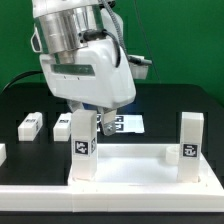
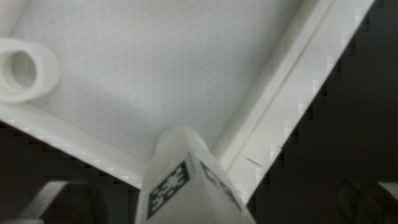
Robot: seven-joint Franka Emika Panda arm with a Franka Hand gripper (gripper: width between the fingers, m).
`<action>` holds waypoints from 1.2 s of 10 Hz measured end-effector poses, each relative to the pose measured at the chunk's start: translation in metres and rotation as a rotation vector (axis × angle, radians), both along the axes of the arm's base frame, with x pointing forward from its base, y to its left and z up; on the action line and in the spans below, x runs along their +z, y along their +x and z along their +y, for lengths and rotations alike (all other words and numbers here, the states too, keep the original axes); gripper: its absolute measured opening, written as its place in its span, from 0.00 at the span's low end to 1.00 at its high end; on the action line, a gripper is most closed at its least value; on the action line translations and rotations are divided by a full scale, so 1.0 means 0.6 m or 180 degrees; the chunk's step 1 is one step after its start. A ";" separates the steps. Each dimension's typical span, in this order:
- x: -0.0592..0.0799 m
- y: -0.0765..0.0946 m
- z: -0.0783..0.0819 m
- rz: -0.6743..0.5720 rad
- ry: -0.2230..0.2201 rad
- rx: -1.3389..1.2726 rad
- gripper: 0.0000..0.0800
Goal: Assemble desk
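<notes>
Claw (image 1: 87, 112) wide open, astride upright leg (image 1: 83, 140) at tabletop (image 1: 130, 166) cnr; gripping nothing

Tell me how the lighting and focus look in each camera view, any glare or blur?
Exterior view: even light, no hard shadows; the white tabletop is bright, nearly washed out, yet the tag on the leg under the arm shows clearly. Wrist view: soft throughout; the leg close to the lens is blurred, its tag smeared; the socket is cut by the frame edge.
</notes>
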State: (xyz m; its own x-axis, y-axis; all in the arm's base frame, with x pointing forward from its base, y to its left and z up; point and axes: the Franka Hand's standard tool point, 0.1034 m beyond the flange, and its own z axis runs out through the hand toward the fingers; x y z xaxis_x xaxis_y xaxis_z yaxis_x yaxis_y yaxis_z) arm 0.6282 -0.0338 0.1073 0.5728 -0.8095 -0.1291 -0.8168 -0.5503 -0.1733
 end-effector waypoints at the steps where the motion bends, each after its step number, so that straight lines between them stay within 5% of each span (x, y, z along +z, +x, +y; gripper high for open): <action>1: 0.000 0.000 -0.001 -0.0035 -0.0017 0.0179 0.81; 2: -0.001 -0.002 -0.005 -0.0083 -0.0075 0.0532 0.81; 4: -0.002 -0.006 -0.025 -0.0117 -0.0438 0.1590 0.81; 5: -0.001 -0.004 -0.027 -0.0151 -0.0476 0.1738 0.81; 6: -0.002 -0.004 -0.027 -0.0137 -0.0469 0.1645 0.81; 8: -0.002 -0.004 -0.026 -0.0098 -0.0455 0.1384 0.50; 9: -0.002 -0.004 -0.026 -0.0068 -0.0443 0.1172 0.50; 10: -0.002 -0.004 -0.025 -0.0032 -0.0432 0.0932 0.36; 12: -0.002 -0.004 -0.025 0.0028 -0.0410 0.0524 0.36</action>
